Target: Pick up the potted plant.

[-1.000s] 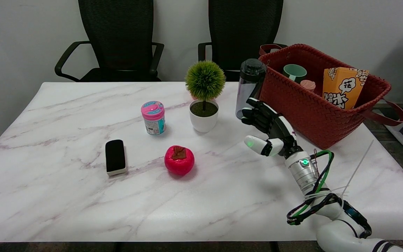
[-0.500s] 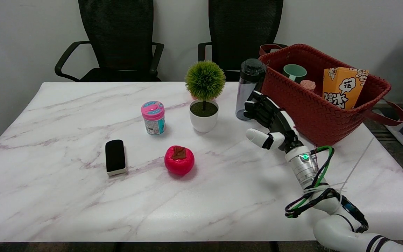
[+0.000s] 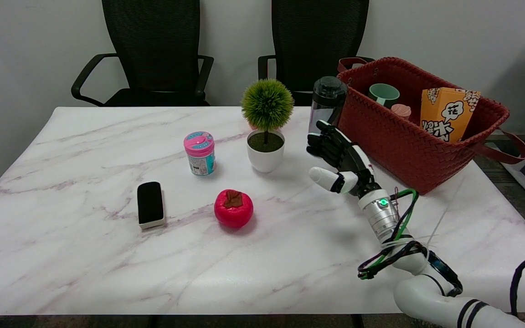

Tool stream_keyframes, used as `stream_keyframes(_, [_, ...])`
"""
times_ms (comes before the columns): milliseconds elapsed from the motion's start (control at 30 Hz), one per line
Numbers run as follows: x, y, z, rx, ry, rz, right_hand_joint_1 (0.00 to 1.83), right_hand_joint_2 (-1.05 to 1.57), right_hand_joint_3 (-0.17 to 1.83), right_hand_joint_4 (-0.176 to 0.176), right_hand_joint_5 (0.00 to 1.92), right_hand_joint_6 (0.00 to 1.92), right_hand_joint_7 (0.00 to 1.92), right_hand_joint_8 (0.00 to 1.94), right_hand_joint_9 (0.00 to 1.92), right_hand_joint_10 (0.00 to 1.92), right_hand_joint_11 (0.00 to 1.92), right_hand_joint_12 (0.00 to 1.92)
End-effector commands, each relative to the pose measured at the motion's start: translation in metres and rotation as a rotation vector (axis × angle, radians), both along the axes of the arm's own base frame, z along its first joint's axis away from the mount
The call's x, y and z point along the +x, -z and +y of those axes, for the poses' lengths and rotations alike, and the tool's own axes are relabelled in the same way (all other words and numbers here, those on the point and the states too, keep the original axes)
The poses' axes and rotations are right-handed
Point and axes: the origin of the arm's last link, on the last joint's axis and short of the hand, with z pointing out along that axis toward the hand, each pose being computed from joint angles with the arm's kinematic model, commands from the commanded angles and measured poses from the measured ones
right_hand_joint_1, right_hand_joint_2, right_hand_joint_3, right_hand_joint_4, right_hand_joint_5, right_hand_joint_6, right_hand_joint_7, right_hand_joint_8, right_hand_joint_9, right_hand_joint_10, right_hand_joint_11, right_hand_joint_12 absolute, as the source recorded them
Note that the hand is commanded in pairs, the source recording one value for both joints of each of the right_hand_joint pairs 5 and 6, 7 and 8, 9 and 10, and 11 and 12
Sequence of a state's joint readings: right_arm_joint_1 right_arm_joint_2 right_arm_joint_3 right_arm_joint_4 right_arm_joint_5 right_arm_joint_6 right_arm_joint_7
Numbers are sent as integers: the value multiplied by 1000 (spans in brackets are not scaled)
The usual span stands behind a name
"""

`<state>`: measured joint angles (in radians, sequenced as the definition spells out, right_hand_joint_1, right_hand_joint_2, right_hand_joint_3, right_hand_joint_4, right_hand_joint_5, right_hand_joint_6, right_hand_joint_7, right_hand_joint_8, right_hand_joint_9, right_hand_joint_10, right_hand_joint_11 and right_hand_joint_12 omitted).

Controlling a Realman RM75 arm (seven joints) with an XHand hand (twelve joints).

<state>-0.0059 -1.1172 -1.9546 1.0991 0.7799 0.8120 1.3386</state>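
From the head view, I am bringing my right hand (image 3: 335, 157) leftward, closer than a second ago to the small artificial green ball plant in its white ceramic pot (image 3: 266, 132), which is standing untouched mid-desk on the white marble desk (image 3: 84, 255). The hand is empty, fingers apart, so the grasp is not yet made. It is partly covering the clear bottle with a black lid (image 3: 324, 107), hiding the bottle's base.

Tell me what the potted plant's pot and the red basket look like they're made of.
The potted plant has a smooth white pot, likely glazed ceramic or plastic, judging by its soft sheen. The red basket shows a woven strip pattern, probably faux leather or plastic.
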Motion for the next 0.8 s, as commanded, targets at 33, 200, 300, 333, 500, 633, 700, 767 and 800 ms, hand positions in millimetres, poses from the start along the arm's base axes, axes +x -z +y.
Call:
stream_keyframes(33, [-8,20,-29,29,18,-63,1084,-110,1006,0,358,358,479,479,431,431,461,461])
stream_keyframes(200, [-14,22,-33,28,42,-67,1084,-101,995,0,410,410,479,479,429,429,454,454])
stream_keyframes(300, [-16,23,-34,25,48,-72,1084,-101,994,0,433,433,479,479,425,425,452,452])
stream_keyframes(333, [-17,23,-34,25,51,-78,1084,-102,994,0,437,437,479,479,424,424,451,451])
stream_keyframes(500, [-23,27,-37,28,80,-112,1082,-104,999,0,449,449,476,476,428,428,438,438])
stream_keyframes(633, [-26,29,-44,16,87,-118,1080,-107,1005,0,460,460,475,475,435,435,431,431])
stream_keyframes(700, [-28,28,-46,11,92,-116,1079,-109,1008,0,462,462,476,476,438,438,429,429])
stream_keyframes(767, [-28,27,-49,7,95,-114,1079,-110,1009,0,465,465,476,476,440,440,427,427])
stream_keyframes(800, [-28,27,-50,7,97,-115,1079,-110,1009,0,468,468,476,476,441,441,426,426])
